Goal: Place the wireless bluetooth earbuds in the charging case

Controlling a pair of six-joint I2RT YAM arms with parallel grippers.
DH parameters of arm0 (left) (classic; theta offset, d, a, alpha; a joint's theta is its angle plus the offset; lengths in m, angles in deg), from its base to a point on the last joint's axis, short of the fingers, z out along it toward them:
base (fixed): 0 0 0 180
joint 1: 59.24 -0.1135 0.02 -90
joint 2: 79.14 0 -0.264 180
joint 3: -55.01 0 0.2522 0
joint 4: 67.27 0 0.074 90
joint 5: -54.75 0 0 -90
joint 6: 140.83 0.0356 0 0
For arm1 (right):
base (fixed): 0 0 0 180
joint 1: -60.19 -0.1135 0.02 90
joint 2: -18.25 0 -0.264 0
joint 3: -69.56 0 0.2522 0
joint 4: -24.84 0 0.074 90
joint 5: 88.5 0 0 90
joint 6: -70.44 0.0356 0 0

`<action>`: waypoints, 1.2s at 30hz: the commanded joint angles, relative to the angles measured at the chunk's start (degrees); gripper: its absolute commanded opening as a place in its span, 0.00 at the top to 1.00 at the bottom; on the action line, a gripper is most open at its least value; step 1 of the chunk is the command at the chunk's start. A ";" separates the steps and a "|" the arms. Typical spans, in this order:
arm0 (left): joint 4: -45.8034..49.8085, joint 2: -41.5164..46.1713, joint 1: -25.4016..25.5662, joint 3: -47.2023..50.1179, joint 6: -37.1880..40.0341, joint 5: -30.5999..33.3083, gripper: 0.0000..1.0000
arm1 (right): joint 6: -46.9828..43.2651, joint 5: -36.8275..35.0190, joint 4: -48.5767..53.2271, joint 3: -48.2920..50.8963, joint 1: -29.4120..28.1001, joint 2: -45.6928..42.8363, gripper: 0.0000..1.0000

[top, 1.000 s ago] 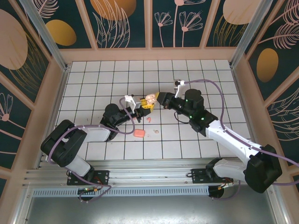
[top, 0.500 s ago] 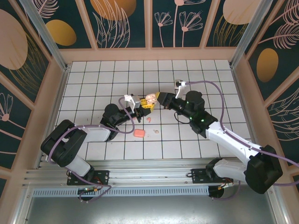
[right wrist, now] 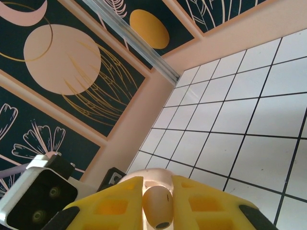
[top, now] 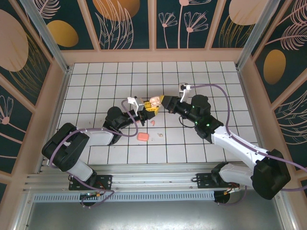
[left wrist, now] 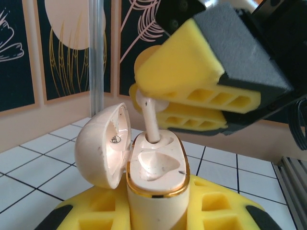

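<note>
— Fingers?
— My right fingers (left wrist: 187, 72) pinch the beige earbud (left wrist: 150, 122), its stem in the charging case (left wrist: 156, 201) clamped by my left fingers (left wrist: 216, 211).
— Since before?
— Both grips unchanged; right arm (top: 230, 141) shifted slightly.

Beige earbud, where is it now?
In the left wrist view, the right claw pinches the beige earbud, stem tip in the open beige case held by the left claw.

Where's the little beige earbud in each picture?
Top external: middle, the earbud sits between the right tool and the open charging case.
Left wrist: center, earbud stem poking into the case.
Right wrist: bottom middle, earbud between yellow fingers.
Shared landmark: the right tool's yellow fingers pinching it.
</note>
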 commanded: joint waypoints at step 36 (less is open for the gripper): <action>-0.22 3.09 0.33 -2.55 4.34 1.34 0.92 | -8.80 -3.13 12.39 -5.13 -3.53 -3.94 0.49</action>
